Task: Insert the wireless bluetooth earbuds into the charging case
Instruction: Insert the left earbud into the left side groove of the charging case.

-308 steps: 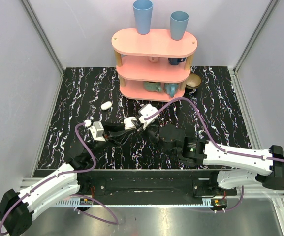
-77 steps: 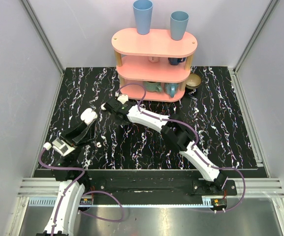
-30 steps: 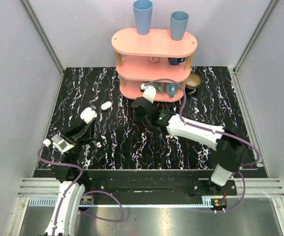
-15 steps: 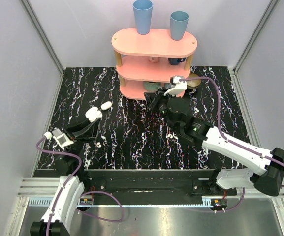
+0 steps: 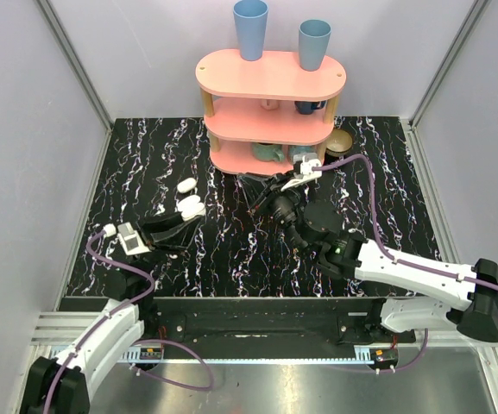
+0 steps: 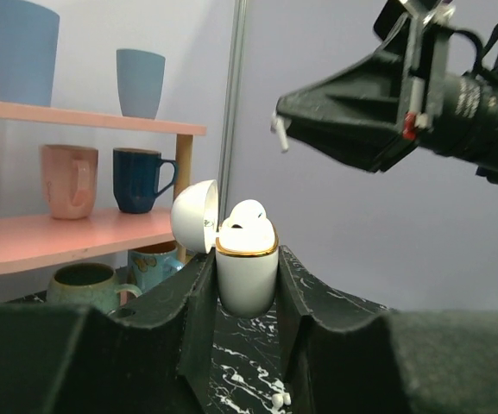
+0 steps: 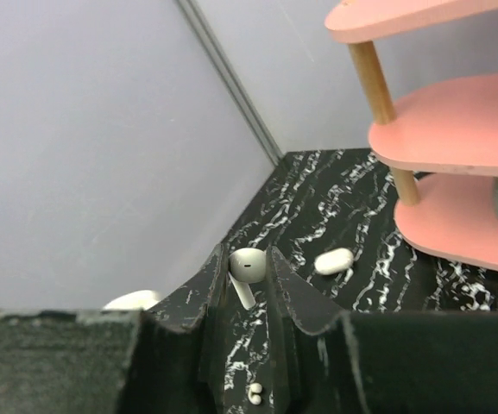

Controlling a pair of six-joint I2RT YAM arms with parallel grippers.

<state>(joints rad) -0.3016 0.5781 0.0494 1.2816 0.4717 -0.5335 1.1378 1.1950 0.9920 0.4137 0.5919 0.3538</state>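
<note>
Standing upright, clamped in left end effector (image 6: 246,291): open charging case (image 6: 247,269).

The black marbled table (image 5: 421,207) before me carries a pink three-tier shelf (image 5: 270,78). A small white oval (image 5: 186,185) lies near it.

The pink shelf (image 7: 456,138) is cut off at right.

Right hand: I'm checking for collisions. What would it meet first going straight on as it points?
Nothing close: the right hand, holding an earbud, points past the white oval piece. Probably the table or side wall first; depth is unclear.
</note>
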